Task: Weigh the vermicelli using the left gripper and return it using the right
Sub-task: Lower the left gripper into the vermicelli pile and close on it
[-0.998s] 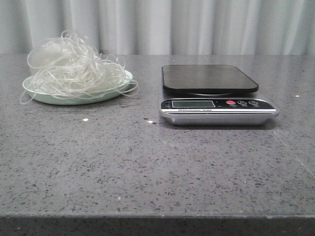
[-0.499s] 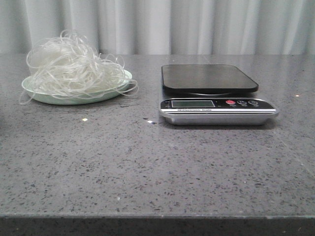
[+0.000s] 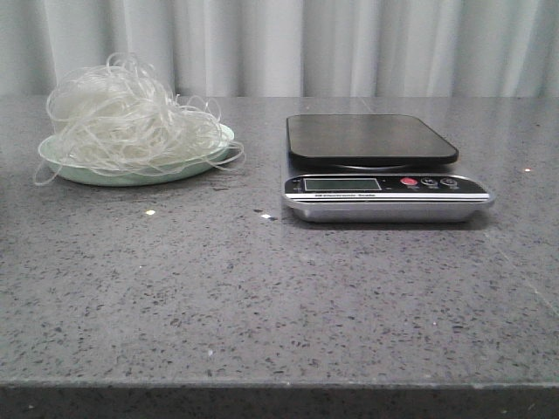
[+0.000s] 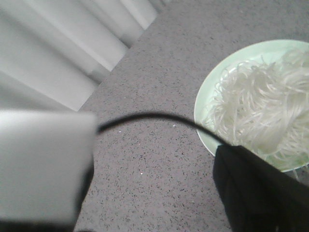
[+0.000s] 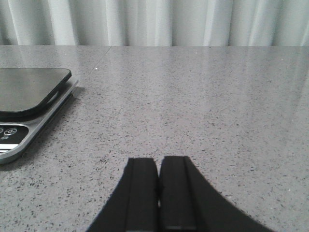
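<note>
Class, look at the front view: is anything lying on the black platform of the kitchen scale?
No: the scale has a bare black platform, while the vermicelli sits piled on the pale green plate to its left.

Test bench: speckled countertop [image 3: 262, 288], curtain [image 3: 349, 44]

A pale green round plate [image 3: 131, 177] sits left on the grey speckled stone counter [image 3: 262, 288], well apart from pleated white curtains [image 3: 349, 44] behind.
</note>
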Motion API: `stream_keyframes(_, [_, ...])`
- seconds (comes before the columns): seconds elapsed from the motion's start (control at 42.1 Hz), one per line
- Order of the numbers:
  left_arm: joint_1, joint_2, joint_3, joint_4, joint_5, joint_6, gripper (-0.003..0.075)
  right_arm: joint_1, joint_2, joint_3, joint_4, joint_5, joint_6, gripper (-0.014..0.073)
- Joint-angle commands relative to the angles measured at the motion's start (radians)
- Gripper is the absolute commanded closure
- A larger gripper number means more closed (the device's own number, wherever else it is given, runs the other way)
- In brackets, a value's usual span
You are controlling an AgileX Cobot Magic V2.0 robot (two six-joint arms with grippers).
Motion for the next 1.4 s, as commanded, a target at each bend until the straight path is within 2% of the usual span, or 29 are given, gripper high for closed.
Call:
stream_keyframes(0.0, [-0.035, 0.039, -0.038, -0.007, -0.05, 0.101, 0.0153, -0.007, -0.015, -0.008, 0.006, -0.086, -0.005, 0.0442])
stream_keyframes(0.143, [-0.101, 0.138, -0.038, 0.006, -0.05, 0.187, 0.0153, -0.007, -0.015, -0.008, 0.006, -0.086, -0.005, 0.0442])
stream_keyframes(0.285, [-0.141, 0.231, -0.05, 0.035, -0.051, 0.195, 0.0153, -0.007, -0.015, -0.008, 0.006, -0.086, -0.005, 0.0442])
stream_keyframes(0.594, [-0.143, 0.346, -0.134, 0.017, -0.02, 0.195, 0.0157, -0.007, -0.015, -0.008, 0.006, -0.086, -0.005, 0.0442])
stream_keyframes(0.903, [-0.143, 0.424, -0.143, -0.053, 0.036, 0.195, 0.0167, -0.007, -0.015, -0.008, 0.006, -0.082, -0.005, 0.0442])
stream_keyframes(0.998, [-0.143, 0.435, -0.143, -0.053, 0.032, 0.195, 0.0223, -0.007, -0.015, -0.008, 0.006, -0.082, -0.005, 0.0442])
stream_keyframes(1.093, [-0.143, 0.439, -0.143, -0.053, 0.03, 0.195, 0.0327, -0.007, -0.015, -0.008, 0.006, -0.082, -0.005, 0.0442])
stream_keyframes(1.259, [-0.143, 0.439, -0.143, -0.053, 0.012, 0.195, 0.0594, -0.007, -0.015, -0.008, 0.006, -0.082, -0.005, 0.0442])
stream_keyframes(1.378, [-0.143, 0.439, -0.144, -0.053, 0.001, 0.195, 0.0575, -0.007, -0.015, -0.008, 0.006, -0.082, -0.005, 0.0442])
